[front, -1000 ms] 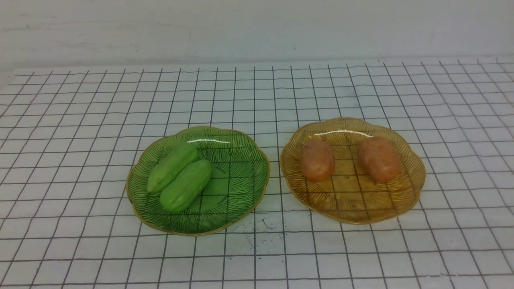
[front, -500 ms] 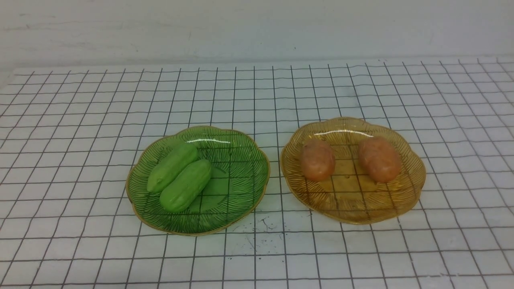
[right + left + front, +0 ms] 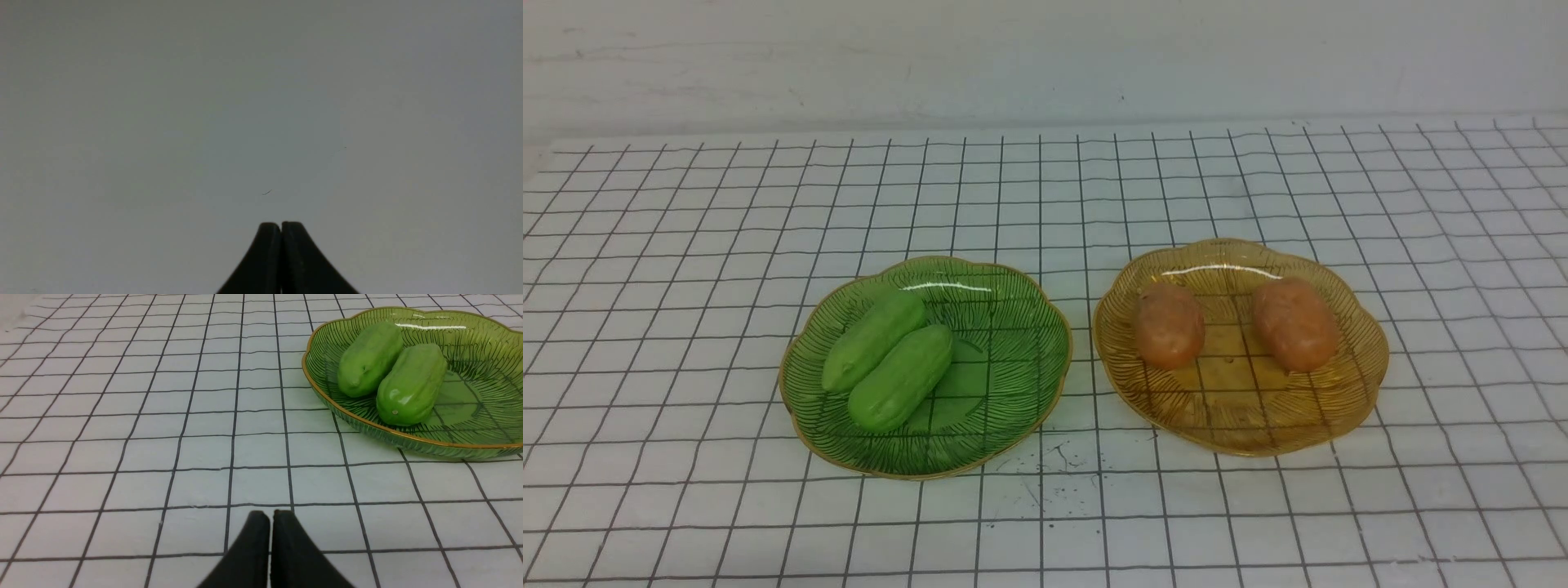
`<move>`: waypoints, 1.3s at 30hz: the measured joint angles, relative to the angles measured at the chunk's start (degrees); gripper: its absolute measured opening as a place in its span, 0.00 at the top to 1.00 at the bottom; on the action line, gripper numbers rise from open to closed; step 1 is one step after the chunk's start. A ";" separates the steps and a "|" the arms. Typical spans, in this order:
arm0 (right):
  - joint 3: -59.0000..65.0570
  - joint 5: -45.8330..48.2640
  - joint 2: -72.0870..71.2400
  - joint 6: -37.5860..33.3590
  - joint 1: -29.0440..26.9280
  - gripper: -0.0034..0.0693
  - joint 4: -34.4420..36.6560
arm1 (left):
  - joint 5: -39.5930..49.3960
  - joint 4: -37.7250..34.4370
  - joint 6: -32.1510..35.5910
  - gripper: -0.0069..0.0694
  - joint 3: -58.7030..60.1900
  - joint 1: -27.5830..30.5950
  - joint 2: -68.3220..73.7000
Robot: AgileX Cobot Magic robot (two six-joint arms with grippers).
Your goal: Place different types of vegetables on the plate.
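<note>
Two light-green cucumber-like vegetables (image 3: 874,340) (image 3: 901,377) lie side by side on a green glass plate (image 3: 1013,359) left of centre. Two orange-brown potato-like vegetables (image 3: 1170,325) (image 3: 1294,323) lie apart on an amber glass plate (image 3: 1233,408) to the right. Neither arm shows in the front view. In the left wrist view my left gripper (image 3: 270,514) is shut and empty over the gridded cloth, well short of the green plate (image 3: 318,384) and its cucumbers (image 3: 369,359) (image 3: 410,384). My right gripper (image 3: 280,224) is shut and empty, facing a plain grey surface.
A white cloth with a black grid (image 3: 686,245) covers the table. A pale wall (image 3: 1045,57) rises behind its far edge. The two plates sit a small gap apart. Small dark specks mark the cloth (image 3: 1054,465) in front of that gap.
</note>
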 joint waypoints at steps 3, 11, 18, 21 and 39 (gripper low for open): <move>0.00 0.00 0.00 0.00 0.00 0.97 0.00 | -0.02 0.00 0.00 0.92 0.00 0.00 0.00; 0.00 0.00 0.00 -0.46 0.00 0.97 -0.19 | -0.02 0.00 0.00 0.92 0.00 0.00 0.00; 4.15 11.40 -0.56 -6.82 -2.30 0.97 -6.83 | -0.02 0.00 0.00 0.92 0.00 0.00 0.00; 9.74 17.08 -0.56 -6.83 -6.11 0.97 -7.10 | -0.02 0.00 0.00 0.92 0.00 0.00 0.00; 20.75 23.56 -0.49 -2.74 -10.95 0.97 -5.23 | -0.07 0.00 -0.35 0.92 0.00 0.00 0.00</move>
